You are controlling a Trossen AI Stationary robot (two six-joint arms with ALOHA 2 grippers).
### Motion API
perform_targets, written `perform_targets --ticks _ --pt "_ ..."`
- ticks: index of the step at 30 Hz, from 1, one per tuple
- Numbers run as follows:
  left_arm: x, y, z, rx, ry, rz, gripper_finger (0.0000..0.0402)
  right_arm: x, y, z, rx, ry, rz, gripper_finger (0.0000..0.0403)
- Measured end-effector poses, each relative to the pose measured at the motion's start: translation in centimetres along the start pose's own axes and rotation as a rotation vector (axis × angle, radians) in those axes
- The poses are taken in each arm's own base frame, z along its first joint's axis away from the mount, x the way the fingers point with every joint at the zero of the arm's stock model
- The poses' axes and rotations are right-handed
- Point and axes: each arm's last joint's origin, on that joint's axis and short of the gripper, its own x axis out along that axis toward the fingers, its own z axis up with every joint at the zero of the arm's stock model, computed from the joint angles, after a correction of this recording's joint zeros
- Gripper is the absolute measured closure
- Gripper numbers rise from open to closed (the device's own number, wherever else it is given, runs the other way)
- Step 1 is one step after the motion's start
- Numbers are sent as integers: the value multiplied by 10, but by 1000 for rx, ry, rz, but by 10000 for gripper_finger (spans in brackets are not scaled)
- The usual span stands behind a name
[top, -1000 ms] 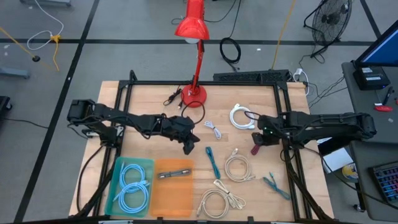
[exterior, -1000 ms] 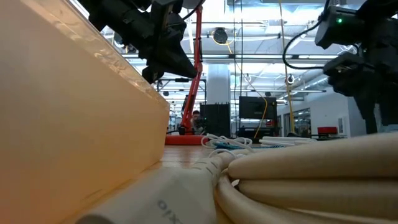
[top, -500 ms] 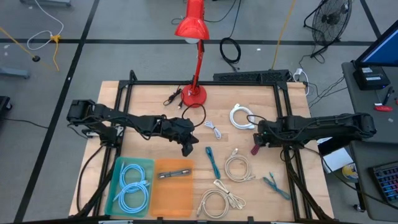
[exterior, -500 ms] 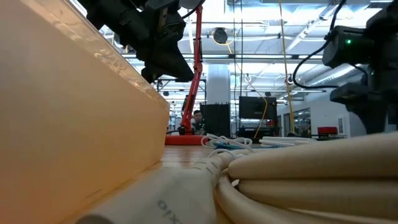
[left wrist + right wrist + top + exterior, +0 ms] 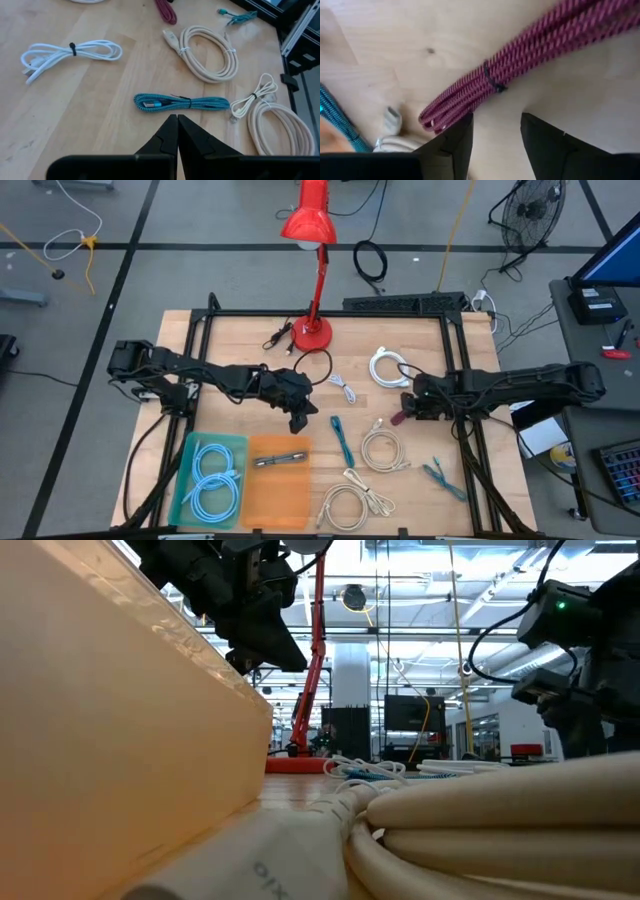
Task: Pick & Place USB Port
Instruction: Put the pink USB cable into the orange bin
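A maroon braided cable bundle (image 5: 398,418) (image 5: 510,70), tied with a black band, lies on the wooden table right of centre. My right gripper (image 5: 407,411) (image 5: 495,125) is open just above it, and the bundle lies just ahead of its fingertips. My left gripper (image 5: 299,423) (image 5: 177,120) is shut and empty, held above the table centre over a teal braided cable (image 5: 342,438) (image 5: 182,104). An orange bin (image 5: 300,495) at the near left holds one dark cable (image 5: 280,459). Next to it a blue bin (image 5: 185,470) holds light blue cables.
A red desk lamp (image 5: 313,332) stands at the table's far middle. White cables (image 5: 390,367) (image 5: 343,388), beige coils (image 5: 383,448) (image 5: 350,502) and a small teal cable (image 5: 440,475) lie across the right half. A black frame (image 5: 455,360) borders the table.
My right gripper has sunk toward the table and the maroon cable, and its wrist has rolled. My left arm has kept its place.
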Motion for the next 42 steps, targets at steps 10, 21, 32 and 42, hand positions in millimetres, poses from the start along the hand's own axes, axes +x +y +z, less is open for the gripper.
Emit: perform_targets --ticks 10,21,32,42 --pt "0 1 0 -3 -13 26 392 -2 9 4 -6 -46 81 212" --pt "0 0 -2 4 34 -14 392 -18 55 1 -345 -91 569 216" --pt "0 -2 -4 -56 36 -20 392 -11 35 -1 -1194 26 460 224" --pt "2 -18 -11 -119 10 24 392 -12 28 7 -1368 -66 303 243"
